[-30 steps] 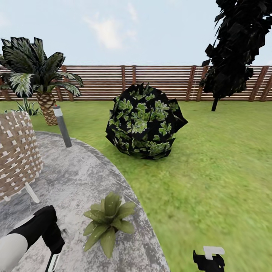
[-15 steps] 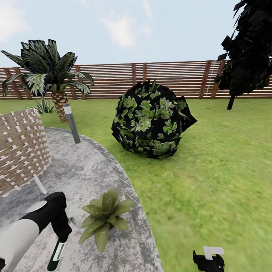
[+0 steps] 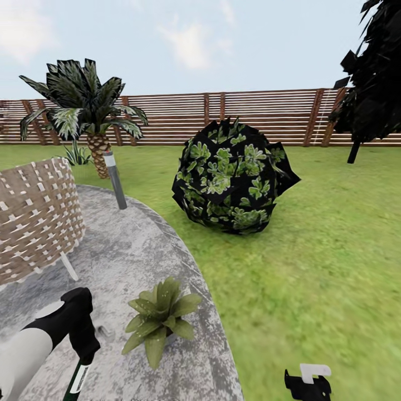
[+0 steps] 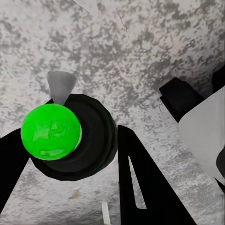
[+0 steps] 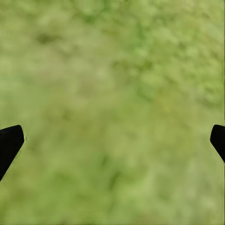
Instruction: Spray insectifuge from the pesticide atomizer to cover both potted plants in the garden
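You hold the slim dark spray bottle with a white label in your left gripper [image 3: 83,356], at the lower left of the head frame, hanging down over the round mottled grey paved patio [image 3: 128,250]; in the left wrist view the black fingers [image 4: 140,183] sit clamped either side of the bottle's dark cap with its bright green round button [image 4: 50,131]. The picking up looks done, so spraying is the step in hand. The spiky green rosette plant [image 3: 159,320] stands just beside the bottle, right of it in the frame. Your next move calls for keeping the nozzle toward those leaves, since the bottle seems to point at the plant. Your right gripper [image 5: 112,140] hangs over the blurred green lawn [image 3: 312,250] with its black tips far apart. The rosette's pot is hidden under its leaves, and the bottle's lower end is cut off by the frame edge.
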### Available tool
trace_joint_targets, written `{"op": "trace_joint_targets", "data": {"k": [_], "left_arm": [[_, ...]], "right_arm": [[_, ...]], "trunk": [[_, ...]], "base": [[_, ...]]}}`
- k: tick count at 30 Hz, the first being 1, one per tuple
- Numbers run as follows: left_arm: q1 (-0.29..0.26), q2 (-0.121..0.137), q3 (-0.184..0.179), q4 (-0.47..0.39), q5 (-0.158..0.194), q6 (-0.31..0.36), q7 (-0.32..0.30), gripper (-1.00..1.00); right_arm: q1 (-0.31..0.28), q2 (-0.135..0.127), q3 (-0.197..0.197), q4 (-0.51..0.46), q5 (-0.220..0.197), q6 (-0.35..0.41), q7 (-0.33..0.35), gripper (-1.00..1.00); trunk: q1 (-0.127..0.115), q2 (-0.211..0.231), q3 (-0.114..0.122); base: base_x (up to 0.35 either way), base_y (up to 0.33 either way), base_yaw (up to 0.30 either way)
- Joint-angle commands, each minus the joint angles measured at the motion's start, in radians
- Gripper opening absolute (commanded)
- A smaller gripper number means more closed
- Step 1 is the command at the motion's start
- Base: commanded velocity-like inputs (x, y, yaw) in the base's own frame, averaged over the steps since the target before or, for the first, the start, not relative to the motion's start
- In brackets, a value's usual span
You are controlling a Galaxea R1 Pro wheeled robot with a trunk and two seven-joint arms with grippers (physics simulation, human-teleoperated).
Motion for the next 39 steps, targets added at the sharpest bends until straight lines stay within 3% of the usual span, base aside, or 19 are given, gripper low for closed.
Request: {"op": "trace_joint_targets", "data": {"k": [1,6,10,21,24,25,29,33,36,39], "left_arm": [[-0.001,0.000,-0.003,-0.002,-0.003,0.011,-0.005,-1.00],[-0.001,-0.008,-0.004,0.007,0.019,0.011,0.053,-1.00],[-0.001,-0.006,0.017,0.009,0.107,0.010,0.090,-1.00],[-0.001,-0.002,0.019,0.011,0.116,0.011,0.130,-1.00],[-0.001,-0.003,0.020,0.065,0.122,0.011,0.208,-1.00],[-0.001,-0.006,0.021,0.106,0.134,0.010,0.239,-1.00],[-0.001,-0.007,0.021,0.143,0.184,0.008,0.263,-1.00],[-0.001,-0.011,0.022,0.134,0.201,0.009,0.265,-1.00],[-0.001,-0.023,0.023,0.132,0.248,0.009,0.264,-1.00],[-0.001,-0.027,0.024,0.131,0.261,0.008,0.259,-1.00]], "right_arm": [[-0.001,0.000,-0.006,0.002,0.011,-0.003,-0.005,1.00],[-0.001,0.000,-0.006,0.002,0.011,-0.003,-0.005,1.00],[-0.001,0.000,-0.006,0.002,0.011,-0.003,-0.005,1.00],[-0.001,0.000,-0.006,0.002,0.011,-0.003,-0.005,1.00],[-0.001,0.000,-0.006,0.002,0.011,-0.003,-0.005,1.00],[-0.001,0.000,-0.006,0.002,0.011,-0.003,-0.005,1.00],[-0.001,0.000,-0.006,0.002,0.011,-0.003,-0.005,1.00],[-0.001,0.000,-0.007,0.002,0.011,-0.003,-0.005,1.00],[-0.001,0.000,-0.007,0.002,0.011,-0.003,-0.005,1.00],[-0.002,0.000,-0.006,0.002,0.011,-0.003,-0.005,1.00]], "trunk": [[0.000,0.000,-0.001],[0.000,0.000,-0.001],[0.000,0.000,-0.001],[0.000,0.000,-0.001],[0.000,0.000,-0.001],[0.000,0.000,-0.002],[0.000,0.000,-0.004],[0.000,0.000,-0.005],[0.000,0.000,-0.005],[0.000,0.000,-0.005]], "base": [[0.000,0.000,0.276],[0.000,0.000,0.278],[0.000,-0.094,0.254],[-0.055,-0.247,0.016],[-0.163,-0.084,0.053],[-0.029,-0.013,0.202],[-0.009,-0.004,0.239],[0.001,-0.003,0.142],[0.100,-0.174,0.012],[0.144,-0.234,0.001]]}}
